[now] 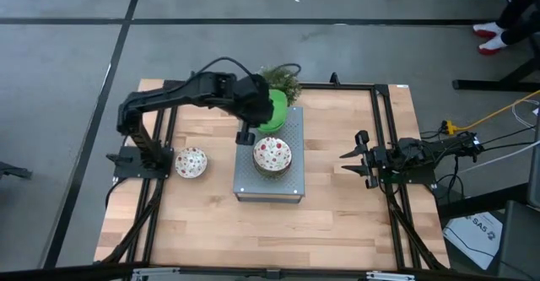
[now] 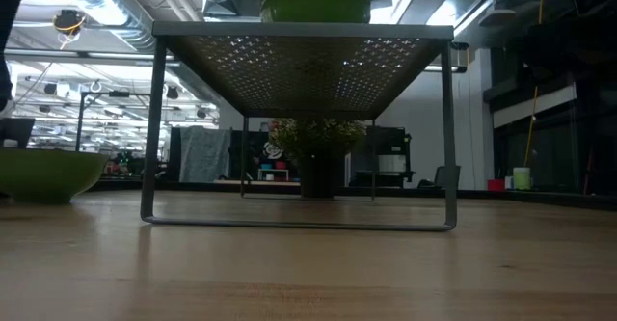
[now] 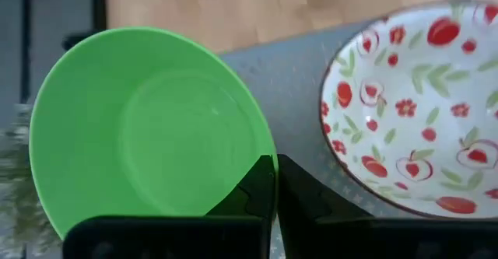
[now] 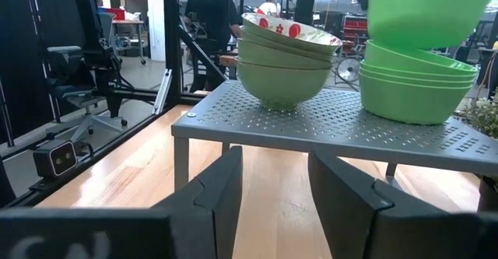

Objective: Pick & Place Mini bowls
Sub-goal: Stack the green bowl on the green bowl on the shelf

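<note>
**Green bowl held over the far stack**

On the wooden surface (image 1: 337,197) stands a grey perforated rack (image 1: 291,180). The plain green bowl (image 3: 148,127) hangs tilted, its rim pinched between the left fingers (image 3: 261,201), which are closed tight on it, above the green stack (image 4: 416,84) at the rack's far end. To do this well, level the bowl, centre it over the stack, then lower before letting go. The patterned stack (image 1: 272,155) sits just nearer. The right fingers (image 1: 354,156) wait part open and empty, well apart to the right. Another patterned bowl (image 1: 191,162) lies left of the rack.

Grey perforated metal rack (image 1: 268,182) at mid-table (image 1: 337,222); potted plant (image 1: 283,82) just behind rack; person's red-white shoes (image 1: 491,38) on floor well beyond.
</note>
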